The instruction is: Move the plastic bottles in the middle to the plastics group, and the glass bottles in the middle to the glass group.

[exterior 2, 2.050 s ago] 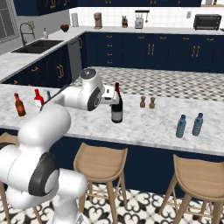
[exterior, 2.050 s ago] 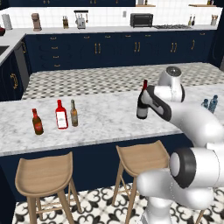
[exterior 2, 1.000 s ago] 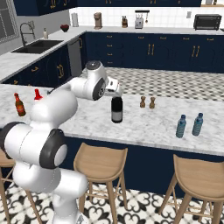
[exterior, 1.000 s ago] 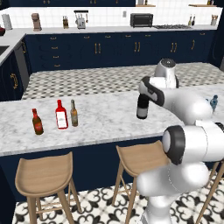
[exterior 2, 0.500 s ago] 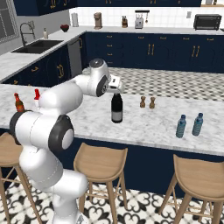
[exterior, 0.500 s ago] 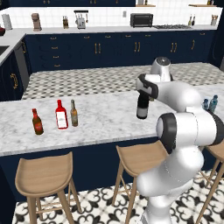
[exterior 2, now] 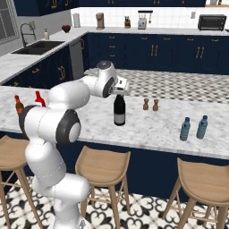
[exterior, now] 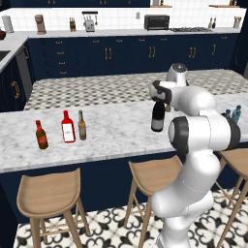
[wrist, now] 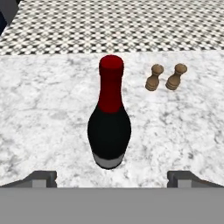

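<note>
wine bottle (wrist: 109, 131) stands upright on the marble counter (wrist: 43, 113).

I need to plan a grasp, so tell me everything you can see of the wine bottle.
The wine bottle is tall, dark, glass-looking, with a red foil neck and top and a pale label band low on its body. It stands upright on the white marble counter, alone in the middle stretch. Two small brown shakers stand behind it, apart. The open gripper hangs near its top; nothing but the counter touches it.
</note>
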Controlling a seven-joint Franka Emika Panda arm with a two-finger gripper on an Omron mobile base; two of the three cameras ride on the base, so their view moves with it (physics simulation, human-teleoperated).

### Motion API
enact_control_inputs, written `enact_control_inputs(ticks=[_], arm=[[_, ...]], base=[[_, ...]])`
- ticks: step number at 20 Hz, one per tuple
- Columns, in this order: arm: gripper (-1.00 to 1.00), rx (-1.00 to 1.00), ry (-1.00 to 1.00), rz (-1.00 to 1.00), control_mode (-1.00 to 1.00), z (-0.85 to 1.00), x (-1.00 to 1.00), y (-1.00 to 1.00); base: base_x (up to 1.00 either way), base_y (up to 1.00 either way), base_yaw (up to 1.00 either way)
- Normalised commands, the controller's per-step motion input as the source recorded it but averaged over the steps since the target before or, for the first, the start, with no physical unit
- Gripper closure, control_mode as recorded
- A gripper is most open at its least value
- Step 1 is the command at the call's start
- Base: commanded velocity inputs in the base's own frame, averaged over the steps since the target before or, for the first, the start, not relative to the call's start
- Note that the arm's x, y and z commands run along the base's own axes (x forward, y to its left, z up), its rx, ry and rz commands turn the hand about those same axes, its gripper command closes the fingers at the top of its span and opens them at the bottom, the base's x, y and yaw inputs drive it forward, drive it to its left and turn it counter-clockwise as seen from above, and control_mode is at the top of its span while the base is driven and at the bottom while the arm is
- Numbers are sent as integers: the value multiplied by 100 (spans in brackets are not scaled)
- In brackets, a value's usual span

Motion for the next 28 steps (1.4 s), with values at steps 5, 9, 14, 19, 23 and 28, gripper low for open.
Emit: enact_control_inputs(ticks=[5, 9, 14, 19, 23, 28], arm=[[-100, 1, 0, 2, -100, -12, 2, 0], [-100, 0, -1, 0, -100, -9, 21, 0], [-100, 0, -2, 0, -100, 0, 36, 0], [-100, 0, 0, 0, -100, -7, 31, 0], [-100, 0, 0, 0, -100, -11, 23, -1], [-100, 0, 0, 0, -100, -18, 6, -2]], base=[[0, 0, 0], [0, 0, 0], [0, 0, 0], [0, 0, 0], [0, 0, 0], [0, 0, 0]])
